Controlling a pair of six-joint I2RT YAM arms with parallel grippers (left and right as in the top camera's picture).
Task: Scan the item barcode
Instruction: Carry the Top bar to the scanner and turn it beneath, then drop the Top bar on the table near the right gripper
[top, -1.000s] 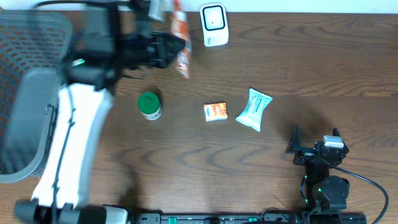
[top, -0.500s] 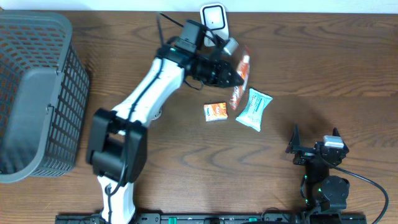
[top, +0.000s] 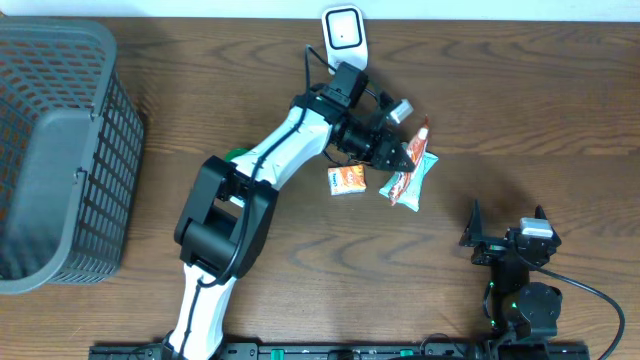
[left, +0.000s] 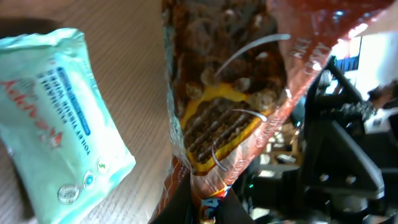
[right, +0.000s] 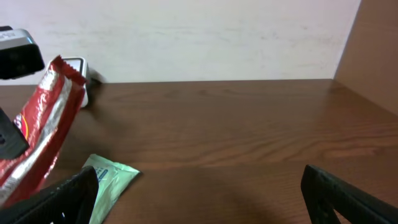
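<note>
**Left arm holding snack packet, moving away from the scanner**

Left gripper (top: 398, 154): the fingers are pinched tight on the bottom edge of the red snack packet (top: 413, 148). In the left wrist view the packet (left: 224, 93) stands up and away from the fingertips, with its printed face towards that camera. I can find no barcode on the side that shows.

Just beyond the fingertips and under the packet lies the teal wipes pack (top: 428, 165). I cannot tell whether the two touch. A small orange box (top: 347, 179) sits on the table to one side of the fingers, near them. The white scanner (top: 343, 30) is back behind the fingers, past the wrist, well apart from the packet.

Right gripper (top: 507, 236): parked, fingers spread wide, nothing between them. All the items are well ahead of it.

Step in hand, as I judge it: the item is picked up and carried, now on its way down to the table.

Next move calls for:
- lowering the packet to the table by the teal pack;
- opening the fingers to let it go there;
- keeping the pinch firm until then, since the foil looks slippery and floppy.
</note>
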